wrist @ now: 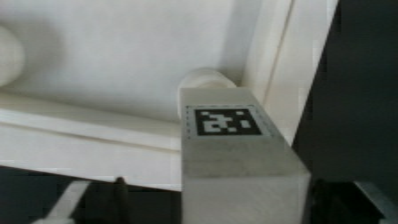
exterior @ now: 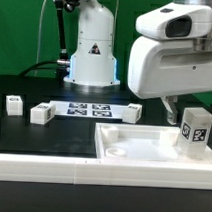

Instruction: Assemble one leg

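Leg (exterior: 196, 131) upright on panel (exterior: 132, 147) corner, tool (exterior: 174, 103) close; grip unclear, can't tell. Keep leg vertical, seat w/ gentle twist.

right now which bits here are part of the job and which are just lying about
In the job: upright leg, white panel.
Lying about: loose legs, marker board.

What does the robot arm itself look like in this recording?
It is glossy white with rounded casings. The base column carries a triangular sticker and glows blue low down at its blue ring. Black cables run near its top. The bulky wrist housing has a grey patch.
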{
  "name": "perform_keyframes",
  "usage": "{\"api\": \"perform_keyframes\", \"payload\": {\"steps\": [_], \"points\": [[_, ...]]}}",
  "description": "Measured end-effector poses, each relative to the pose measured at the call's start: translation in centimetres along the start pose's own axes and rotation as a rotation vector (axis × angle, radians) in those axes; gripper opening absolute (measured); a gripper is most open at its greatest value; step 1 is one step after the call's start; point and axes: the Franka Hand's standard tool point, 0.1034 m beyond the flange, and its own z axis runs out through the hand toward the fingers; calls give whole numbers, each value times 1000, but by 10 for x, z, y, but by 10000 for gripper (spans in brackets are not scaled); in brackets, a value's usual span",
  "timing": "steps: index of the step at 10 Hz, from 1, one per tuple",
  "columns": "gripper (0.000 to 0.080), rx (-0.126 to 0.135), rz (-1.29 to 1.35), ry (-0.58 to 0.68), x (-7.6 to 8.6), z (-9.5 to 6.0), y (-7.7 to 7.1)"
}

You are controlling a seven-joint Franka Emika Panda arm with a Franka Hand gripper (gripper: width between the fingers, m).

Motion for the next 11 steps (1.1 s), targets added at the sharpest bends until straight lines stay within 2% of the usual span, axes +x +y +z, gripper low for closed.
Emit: {"api": "perform_keyframes", "payload": {"steps": [1,2,7,9,11], "points": [[395,0,0,0,0,0,0],[288,0,0,0,0,0,0],[288,0,67,7,0,0,-1],[290,-9,350,70,-6,0,-3],[290,-1,547,95,-6,0,-1]]}}
